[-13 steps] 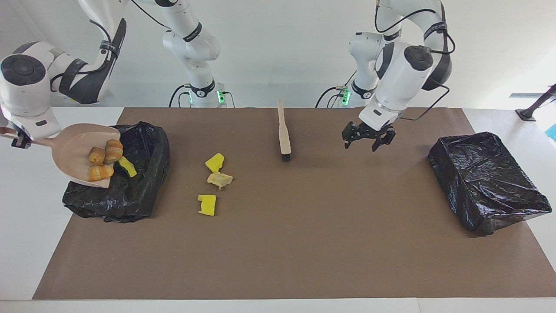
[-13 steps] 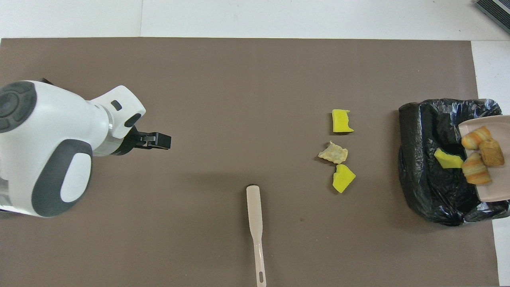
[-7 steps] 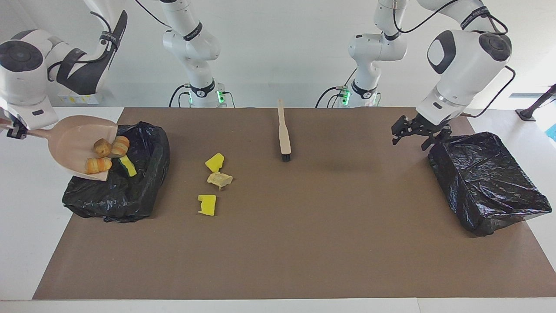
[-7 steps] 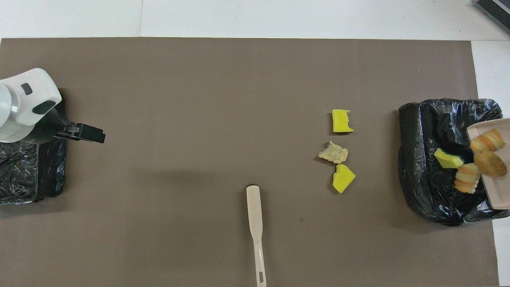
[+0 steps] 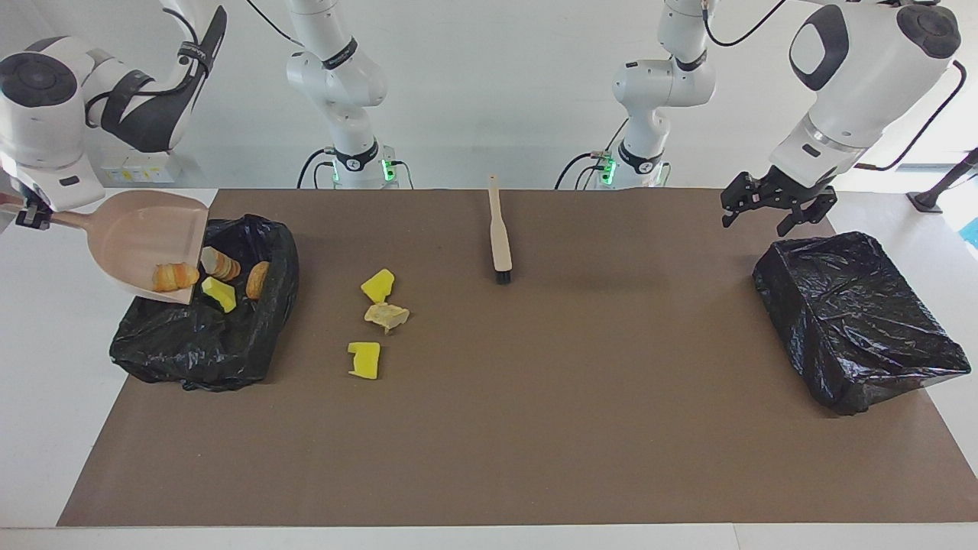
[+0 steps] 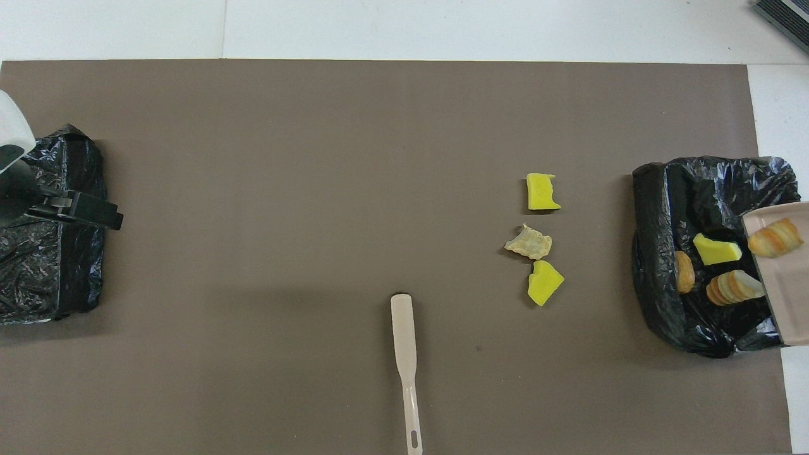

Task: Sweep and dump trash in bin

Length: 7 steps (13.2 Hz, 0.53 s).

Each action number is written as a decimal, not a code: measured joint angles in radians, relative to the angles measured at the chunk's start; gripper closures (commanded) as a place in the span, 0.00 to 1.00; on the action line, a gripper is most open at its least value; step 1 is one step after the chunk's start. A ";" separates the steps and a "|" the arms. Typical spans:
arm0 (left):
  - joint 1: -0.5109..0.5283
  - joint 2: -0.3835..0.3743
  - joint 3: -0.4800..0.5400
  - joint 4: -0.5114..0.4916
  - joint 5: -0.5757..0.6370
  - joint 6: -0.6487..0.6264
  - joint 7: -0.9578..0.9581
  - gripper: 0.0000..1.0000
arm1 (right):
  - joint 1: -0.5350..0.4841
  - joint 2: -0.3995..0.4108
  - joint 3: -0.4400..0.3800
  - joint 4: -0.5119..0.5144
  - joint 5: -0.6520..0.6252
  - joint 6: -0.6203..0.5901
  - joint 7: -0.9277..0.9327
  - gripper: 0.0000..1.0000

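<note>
Facing view, left to right: the right gripper (image 5: 32, 216), fingers clamped on the dustpan's handle, tips the beige dustpan (image 5: 145, 244) over the black-lined bin (image 5: 206, 336) at the right arm's end of the desk (image 5: 535, 428). A second ago three chunks rode in the pan; now one bread chunk (image 5: 174, 276) remains at its lip, and three lie in the bin. Two yellow foam pieces (image 5: 377, 285) and a pale lump (image 5: 386, 314) lie unswept near the brush (image 5: 498, 237). The left gripper (image 5: 772, 210), fingers spread and empty, has withdrawn above the second bin (image 5: 856, 321).
</note>
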 measured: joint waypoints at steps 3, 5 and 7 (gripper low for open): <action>0.001 -0.003 0.003 0.027 0.001 -0.035 -0.043 0.00 | 0.022 0.000 0.005 -0.009 -0.100 0.054 0.006 1.00; 0.001 -0.008 0.002 0.028 0.003 -0.034 -0.075 0.00 | 0.063 -0.002 0.007 -0.026 -0.167 0.057 0.057 1.00; 0.001 -0.009 0.002 0.028 0.004 -0.033 -0.084 0.00 | 0.106 -0.010 0.008 -0.061 -0.233 0.056 0.134 1.00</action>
